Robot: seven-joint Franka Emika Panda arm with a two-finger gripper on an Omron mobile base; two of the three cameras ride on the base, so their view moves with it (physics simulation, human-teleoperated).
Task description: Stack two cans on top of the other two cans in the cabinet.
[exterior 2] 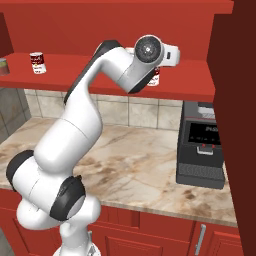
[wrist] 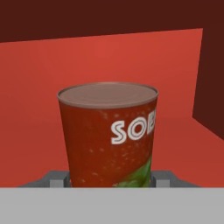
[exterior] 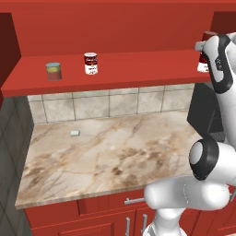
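**Me:** Cans first. From the left base view, the grey can (exterior: 54,71) with the yellow-green label stands at the left of the cabinet (exterior: 120,69) shelf, a red-and-white soup can (exterior: 91,63) just right of it and apart, both upright. Far to the right, my forearm covers most of another red-and-white can (exterior: 203,62), with a dark can top (exterior: 208,35) showing above it.

**Partner:** And from the other side?

**Me:** The right base view puts my wrist up at the shelf, right of centre, with a red-and-white can (exterior 2: 155,76) peeking out below it. A second soup can (exterior 2: 37,63) stands far left on the shelf.

**Partner:** Is your gripper closed?

**Me:** In the hand view the dark red can (wrist: 108,135) sits upright between my fingertips (wrist: 56,180), and the gripper (wrist: 109,180) is pinching it at the base (a low hold, so I judge it could tip).

**Partner:** So how do you carry on?

**Me:** Keep the can vertical, move slowly, centre it over the lower can's lid, and release only once it rests flat.

**Partner:** Any writing?

**Me:** White letters reading "SO" and part of a third letter; a green patch below. The soup cans' lettering is too small to read.
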